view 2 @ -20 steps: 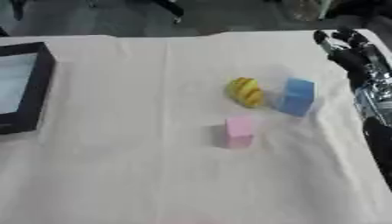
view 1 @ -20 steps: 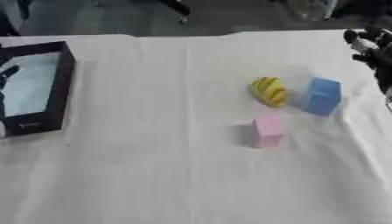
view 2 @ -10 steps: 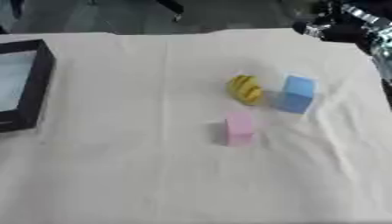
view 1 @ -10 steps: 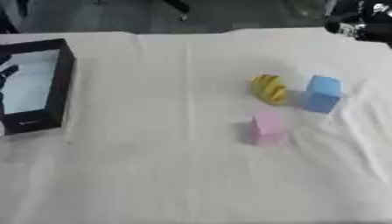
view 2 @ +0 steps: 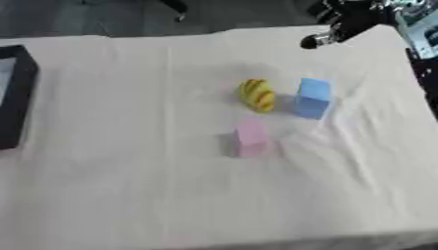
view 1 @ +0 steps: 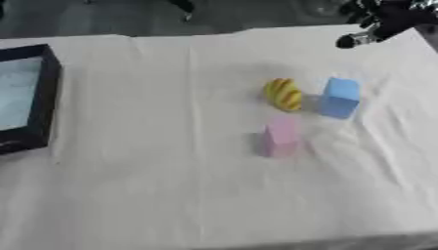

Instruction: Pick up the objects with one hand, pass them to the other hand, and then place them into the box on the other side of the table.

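Observation:
Three objects lie right of the table's middle: a yellow striped rounded object (view 1: 283, 93), a blue block (view 1: 339, 97) to its right, and a pink block (view 1: 280, 135) nearer to me. My right hand (view 2: 342, 22) hovers over the far right part of the table, beyond the blue block and apart from it; it is blurred, one dark finger (view 2: 314, 41) pointing down-left. A black box (view 1: 34, 97) with a pale inside sits at the left edge. My left hand is in neither view.
A wrinkled cream cloth (view 1: 171, 185) covers the table. Its near edge runs along the bottom of the views. Dark floor lies beyond the far edge.
My right hand has moved from the right edge up and inward over the far right of the table. The whole picture has shifted, so the camera moved; the objects stay put.

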Robot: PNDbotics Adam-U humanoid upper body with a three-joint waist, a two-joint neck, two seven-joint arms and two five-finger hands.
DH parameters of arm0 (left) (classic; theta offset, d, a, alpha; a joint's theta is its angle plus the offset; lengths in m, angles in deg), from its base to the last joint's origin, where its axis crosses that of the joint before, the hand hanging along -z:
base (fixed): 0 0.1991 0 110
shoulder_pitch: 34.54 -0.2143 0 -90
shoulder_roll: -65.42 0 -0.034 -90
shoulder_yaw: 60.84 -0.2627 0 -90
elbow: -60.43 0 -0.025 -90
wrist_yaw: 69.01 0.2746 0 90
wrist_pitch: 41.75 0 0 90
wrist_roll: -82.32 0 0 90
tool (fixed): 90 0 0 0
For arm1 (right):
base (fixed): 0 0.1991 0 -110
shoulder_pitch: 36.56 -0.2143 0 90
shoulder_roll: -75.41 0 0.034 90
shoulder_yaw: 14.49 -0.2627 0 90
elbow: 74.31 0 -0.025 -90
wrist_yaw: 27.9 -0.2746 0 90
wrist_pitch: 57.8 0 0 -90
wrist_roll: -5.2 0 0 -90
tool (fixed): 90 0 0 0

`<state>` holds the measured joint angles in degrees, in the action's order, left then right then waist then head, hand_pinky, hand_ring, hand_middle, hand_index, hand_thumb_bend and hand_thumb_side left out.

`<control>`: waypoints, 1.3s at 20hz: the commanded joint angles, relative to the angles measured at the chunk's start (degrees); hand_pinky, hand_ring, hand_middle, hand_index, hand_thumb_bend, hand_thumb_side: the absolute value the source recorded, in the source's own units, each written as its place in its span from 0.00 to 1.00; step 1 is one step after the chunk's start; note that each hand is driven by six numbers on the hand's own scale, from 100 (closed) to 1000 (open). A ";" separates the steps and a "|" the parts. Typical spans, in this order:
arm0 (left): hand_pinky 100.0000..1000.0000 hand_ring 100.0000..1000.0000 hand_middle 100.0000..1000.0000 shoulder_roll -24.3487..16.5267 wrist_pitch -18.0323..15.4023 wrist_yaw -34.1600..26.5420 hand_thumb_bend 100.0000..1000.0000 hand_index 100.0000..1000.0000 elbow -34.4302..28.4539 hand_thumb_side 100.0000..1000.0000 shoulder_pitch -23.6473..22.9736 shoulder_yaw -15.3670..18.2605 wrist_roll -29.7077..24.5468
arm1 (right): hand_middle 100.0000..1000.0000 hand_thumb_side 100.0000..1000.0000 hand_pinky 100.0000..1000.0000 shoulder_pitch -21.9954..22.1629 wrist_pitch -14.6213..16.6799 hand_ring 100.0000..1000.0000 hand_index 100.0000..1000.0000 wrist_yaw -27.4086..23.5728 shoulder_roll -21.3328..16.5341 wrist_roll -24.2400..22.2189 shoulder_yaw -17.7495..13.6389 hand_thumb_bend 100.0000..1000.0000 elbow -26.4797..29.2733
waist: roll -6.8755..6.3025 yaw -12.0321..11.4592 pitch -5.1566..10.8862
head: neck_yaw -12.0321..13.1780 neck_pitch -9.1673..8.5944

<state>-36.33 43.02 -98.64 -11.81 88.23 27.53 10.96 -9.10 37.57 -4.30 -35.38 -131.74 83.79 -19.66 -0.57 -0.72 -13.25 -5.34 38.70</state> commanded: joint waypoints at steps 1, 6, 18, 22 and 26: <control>0.82 0.85 0.87 -2.56 -0.10 0.14 0.60 0.88 -1.05 0.57 0.55 0.54 0.18 | 0.94 0.32 0.91 -1.23 1.41 0.93 0.92 1.84 -3.38 -1.76 1.20 0.55 1.82 | 0.81 0.17 1.42 | -0.19 -0.21; 0.82 0.85 0.86 -2.68 -0.12 0.18 0.60 0.88 -1.05 0.57 0.47 0.52 0.05 | 0.92 0.28 0.90 0.13 2.09 0.93 0.90 3.30 -4.70 -1.80 2.51 0.59 2.18 | 1.07 0.25 1.56 | 0.01 -0.46; 0.82 0.85 0.86 -2.56 -0.24 -0.04 0.60 0.88 -1.12 0.57 0.26 0.67 0.23 | 0.91 0.28 0.90 4.02 2.76 0.93 0.91 4.20 -5.58 0.55 4.43 0.60 1.99 | 0.97 0.08 1.45 | 0.00 -0.73; 0.82 0.85 0.86 -2.44 -0.23 -0.07 0.60 0.88 -1.11 0.57 0.24 0.68 0.22 | 0.91 0.28 0.90 5.14 2.81 0.93 0.91 4.00 -5.26 0.67 5.28 0.60 1.84 | 0.88 0.01 1.30 | -0.05 -0.61; 0.82 0.85 0.86 -2.35 -0.27 -0.15 0.60 0.87 -1.11 0.57 0.19 0.75 0.29 | 0.91 0.29 0.89 6.07 2.67 0.93 0.92 3.91 -4.90 1.62 5.71 0.61 1.61 | 0.83 -0.04 1.20 | -0.04 -0.56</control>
<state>-36.82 42.87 -98.63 -12.12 87.77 27.56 11.12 -2.19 40.30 -0.06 -38.73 -130.60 89.72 -18.50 -0.22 -0.74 -13.19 -5.25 38.61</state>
